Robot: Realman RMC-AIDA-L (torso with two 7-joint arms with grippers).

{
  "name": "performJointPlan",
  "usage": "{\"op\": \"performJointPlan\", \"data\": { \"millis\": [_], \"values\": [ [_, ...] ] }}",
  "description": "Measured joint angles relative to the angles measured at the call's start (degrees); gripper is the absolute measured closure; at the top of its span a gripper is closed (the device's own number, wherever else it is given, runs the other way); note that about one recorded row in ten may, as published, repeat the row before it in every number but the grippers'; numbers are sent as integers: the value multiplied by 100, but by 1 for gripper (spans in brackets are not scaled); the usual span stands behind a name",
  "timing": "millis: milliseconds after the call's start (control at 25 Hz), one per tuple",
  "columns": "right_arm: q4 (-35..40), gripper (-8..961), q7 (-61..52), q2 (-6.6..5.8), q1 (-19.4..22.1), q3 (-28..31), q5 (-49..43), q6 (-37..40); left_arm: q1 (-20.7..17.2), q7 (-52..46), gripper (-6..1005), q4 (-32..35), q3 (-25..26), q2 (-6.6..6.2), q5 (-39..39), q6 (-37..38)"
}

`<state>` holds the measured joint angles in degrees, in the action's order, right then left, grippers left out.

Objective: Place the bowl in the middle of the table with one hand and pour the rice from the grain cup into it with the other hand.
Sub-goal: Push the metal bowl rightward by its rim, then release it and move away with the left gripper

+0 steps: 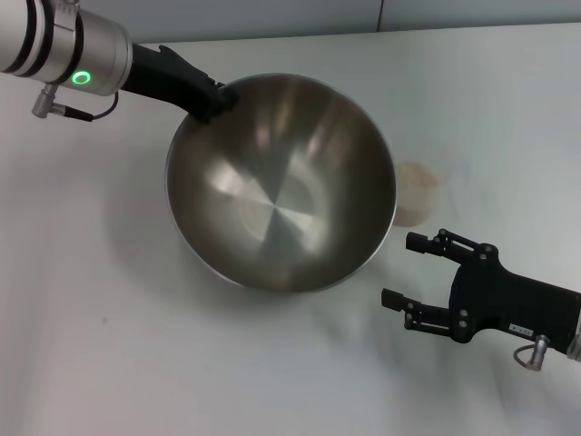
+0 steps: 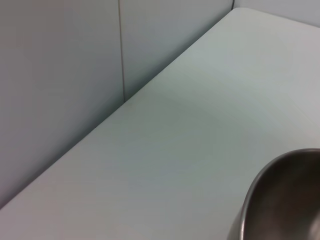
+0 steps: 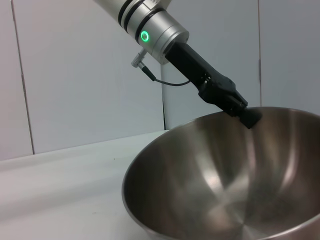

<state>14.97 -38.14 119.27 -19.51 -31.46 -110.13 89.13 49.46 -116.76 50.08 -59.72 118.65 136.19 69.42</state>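
Note:
The steel bowl [image 1: 281, 182] is tilted and held up by its far left rim. My left gripper [image 1: 218, 98] is shut on that rim. The bowl is empty inside. It also shows in the right wrist view [image 3: 235, 175], with the left gripper [image 3: 246, 114] clamped on its rim, and in the left wrist view [image 2: 285, 200]. The grain cup [image 1: 418, 193] stands on the white table [image 1: 91, 345] just right of the bowl, partly hidden by it, with pale rice [image 1: 420, 178] inside. My right gripper [image 1: 410, 270] is open, low at the right, in front of the cup.
A grey wall [image 2: 60, 75] runs along the table's far edge [image 1: 363, 34]. Bare table lies to the left and in front of the bowl.

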Motion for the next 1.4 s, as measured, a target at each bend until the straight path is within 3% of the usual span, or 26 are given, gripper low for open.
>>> {"op": "performJointPlan", "data": {
  "millis": [560, 1000, 1400],
  "values": [
    [-3, 167, 0, 0, -14, 0, 0, -54, 38, -83, 908, -173, -118, 2, 4, -252],
    [-3, 169, 0, 0, -18, 0, 0, -65, 85, -89, 700, -316, -118, 0, 4, -456],
    [-3, 171, 0, 0, -9, 0, 0, -64, 66, -88, 334, -315, -118, -3, 4, -410]
  ]
}}
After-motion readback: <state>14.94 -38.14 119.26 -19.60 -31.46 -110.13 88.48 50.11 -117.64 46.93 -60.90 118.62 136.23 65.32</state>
